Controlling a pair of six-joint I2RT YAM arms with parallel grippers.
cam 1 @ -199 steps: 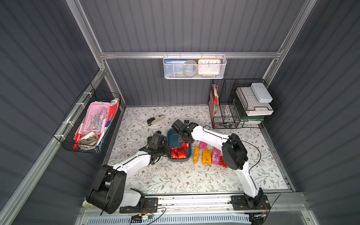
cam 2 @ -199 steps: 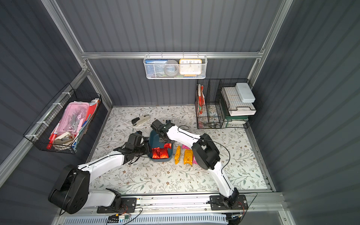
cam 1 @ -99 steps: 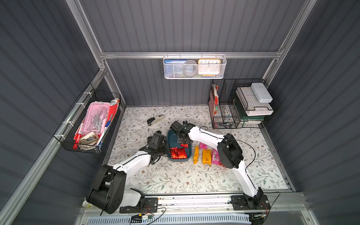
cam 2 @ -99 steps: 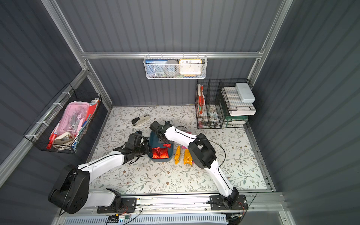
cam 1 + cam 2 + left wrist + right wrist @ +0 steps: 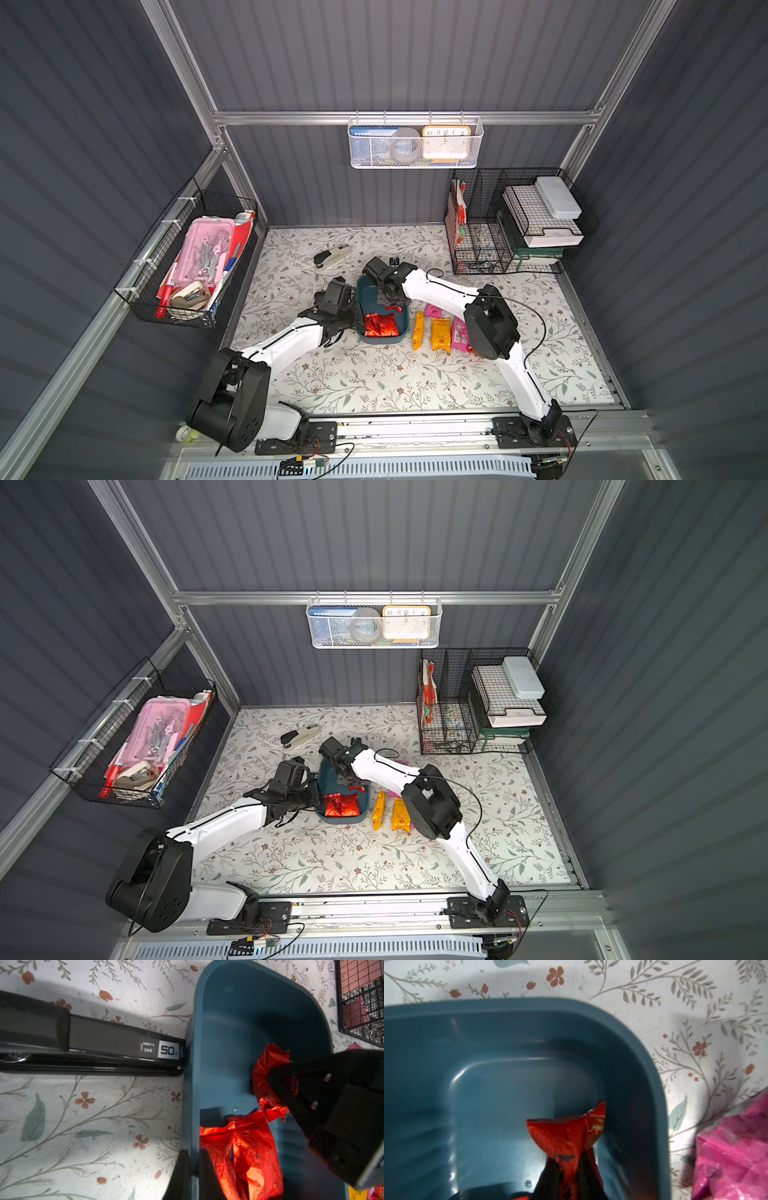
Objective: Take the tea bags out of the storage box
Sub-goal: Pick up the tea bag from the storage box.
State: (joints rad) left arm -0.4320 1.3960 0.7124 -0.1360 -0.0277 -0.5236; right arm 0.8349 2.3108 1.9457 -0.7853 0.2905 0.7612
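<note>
Nearest the base, yellow tea bags [image 5: 440,334] and pink tea bags [image 5: 459,338] are seen laid out on the mat, just beside the storage box [image 5: 365,291] on its right. A few crumpled red tea bags [image 5: 380,325] are found at the box's near end. There the left wall is clamped between the pressed-together jaws of the left gripper [image 5: 194,1169]. Farther in, about mid-box, a red tea bag [image 5: 564,1134] is pinched by the right gripper [image 5: 569,1169], with its long axis running out past the fingertips. It appears to be raised off the floor. The right wall is judged the side to be cleared next, the right arm being the one placed for it. The far end is bare.
</note>
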